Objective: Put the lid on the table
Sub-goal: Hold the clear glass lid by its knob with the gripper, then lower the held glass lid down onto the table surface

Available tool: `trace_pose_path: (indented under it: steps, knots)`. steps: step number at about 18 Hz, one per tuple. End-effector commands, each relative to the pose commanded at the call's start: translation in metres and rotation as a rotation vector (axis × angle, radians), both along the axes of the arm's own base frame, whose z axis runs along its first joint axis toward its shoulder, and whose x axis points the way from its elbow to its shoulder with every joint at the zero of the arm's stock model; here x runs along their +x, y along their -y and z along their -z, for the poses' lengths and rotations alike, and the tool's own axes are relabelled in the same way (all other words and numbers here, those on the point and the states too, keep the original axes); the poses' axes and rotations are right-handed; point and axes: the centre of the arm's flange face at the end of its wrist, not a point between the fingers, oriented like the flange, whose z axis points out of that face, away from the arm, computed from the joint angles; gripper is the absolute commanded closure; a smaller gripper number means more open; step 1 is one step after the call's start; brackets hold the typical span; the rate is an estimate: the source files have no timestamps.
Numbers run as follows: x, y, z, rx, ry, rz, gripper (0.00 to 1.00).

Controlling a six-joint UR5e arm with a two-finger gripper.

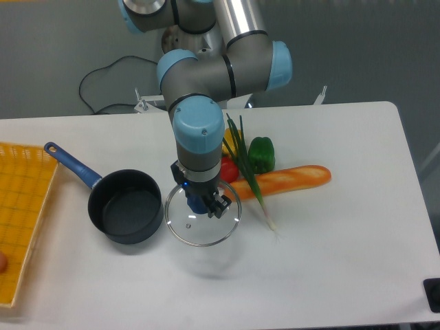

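The gripper (209,203) points straight down and is clamped on the blue knob at the centre of the lid (202,214). The lid hangs level from that grip, which keeps the glass from swinging and lets the whole rim meet the surface at once. A faint shadow lies on the table (330,254) a little nearer than the disc, so I judge the lid is well above the tabletop and not yet resting on it, though the gap is hard to read from this angle.

The lid sits just right of the saucepan (126,206), its left edge almost at the pan's wall; whether they touch I cannot tell. The pan is uncovered, its blue handle reaching far-left toward the yellow tray (24,206). Holding the lid beside the pan rather than over it suits a set-down on bare table.

Just beyond the lid, partly hidden by the arm, lie a tomato (229,170), a green pepper (261,154), a spring onion (251,180) slanting near-right, and a baguette (285,180) stretching to the right. The spot under the lid is free of them.

The table is white and smooth, so the glass should sit flat but could slide if released with any sideways push. Beyond its far edge a black cable (103,86) loops across the grey floor.
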Motion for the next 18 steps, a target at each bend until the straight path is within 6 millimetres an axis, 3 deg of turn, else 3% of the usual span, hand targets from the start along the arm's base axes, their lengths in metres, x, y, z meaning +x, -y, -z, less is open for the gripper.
trace_pose_path:
  steps: [5,18]
  knots:
    - [-0.002,0.0,0.003,-0.002,0.0,-0.002,0.57]
    - [-0.032,-0.006,0.014,-0.002,-0.001,-0.009,0.57]
